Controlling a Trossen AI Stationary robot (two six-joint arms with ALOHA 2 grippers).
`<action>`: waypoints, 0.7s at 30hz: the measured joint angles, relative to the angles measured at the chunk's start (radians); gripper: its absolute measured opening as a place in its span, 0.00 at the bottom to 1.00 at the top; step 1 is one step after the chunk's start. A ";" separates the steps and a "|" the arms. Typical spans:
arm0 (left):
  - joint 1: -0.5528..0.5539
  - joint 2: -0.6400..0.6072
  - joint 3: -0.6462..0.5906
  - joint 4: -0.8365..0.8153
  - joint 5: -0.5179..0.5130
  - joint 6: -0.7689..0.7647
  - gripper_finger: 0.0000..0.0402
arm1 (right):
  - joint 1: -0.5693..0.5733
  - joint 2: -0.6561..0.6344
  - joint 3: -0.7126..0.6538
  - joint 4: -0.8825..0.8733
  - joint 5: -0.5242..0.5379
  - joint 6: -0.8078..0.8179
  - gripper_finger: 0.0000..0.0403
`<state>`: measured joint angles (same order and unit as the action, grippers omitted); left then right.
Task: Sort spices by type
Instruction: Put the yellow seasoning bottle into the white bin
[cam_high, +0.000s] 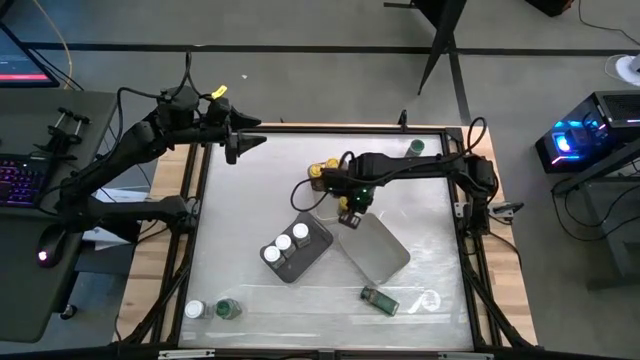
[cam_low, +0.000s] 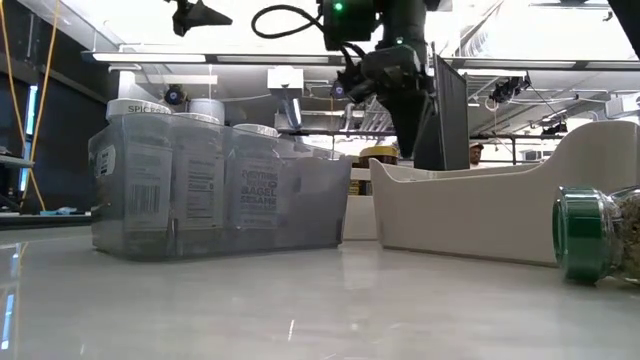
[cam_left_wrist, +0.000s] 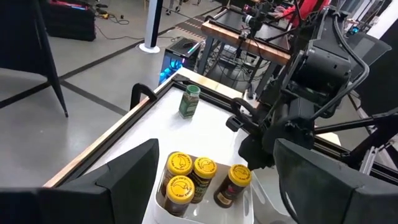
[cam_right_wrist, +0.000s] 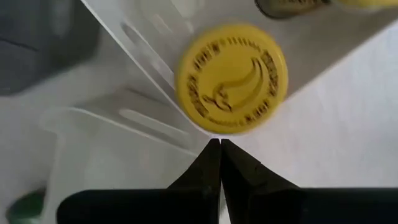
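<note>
Several yellow-lidded spice jars (cam_left_wrist: 204, 167) stand in a white tray (cam_left_wrist: 163, 202) under my right arm; three of their lids (cam_high: 318, 173) show in the high view. My right gripper (cam_right_wrist: 219, 163) hangs shut and empty, tips just beside one yellow lid (cam_right_wrist: 231, 78) at the tray's corner. Three white-lidded jars (cam_high: 285, 243) fill the grey tray (cam_high: 312, 255). One green-lidded jar (cam_high: 380, 300) lies on its side at the front right, and another (cam_high: 416, 147) stands at the back. My left gripper (cam_high: 245, 143) waits open, raised at the back left.
A second white tray (cam_high: 378, 250) sits right of the grey one, nothing visible in it. A white-lidded jar (cam_high: 194, 310) and a green-lidded jar (cam_high: 228, 309) rest at the front left corner. A raised frame (cam_high: 468, 250) rims the work surface.
</note>
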<state>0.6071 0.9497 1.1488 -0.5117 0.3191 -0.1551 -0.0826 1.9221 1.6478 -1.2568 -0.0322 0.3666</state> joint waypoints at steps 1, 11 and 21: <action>0.000 0.000 0.000 0.000 -0.001 0.000 0.76 | 0.000 0.000 0.000 0.015 -0.003 0.006 0.00; 0.000 0.000 0.000 0.000 -0.009 0.001 0.76 | -0.030 0.000 0.000 0.128 -0.003 0.028 0.00; 0.000 0.000 0.000 0.000 -0.009 0.001 0.76 | -0.039 0.000 0.000 0.164 -0.017 0.026 0.00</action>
<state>0.6071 0.9497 1.1484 -0.5117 0.3099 -0.1543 -0.1216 1.9224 1.6474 -1.0924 -0.0491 0.3929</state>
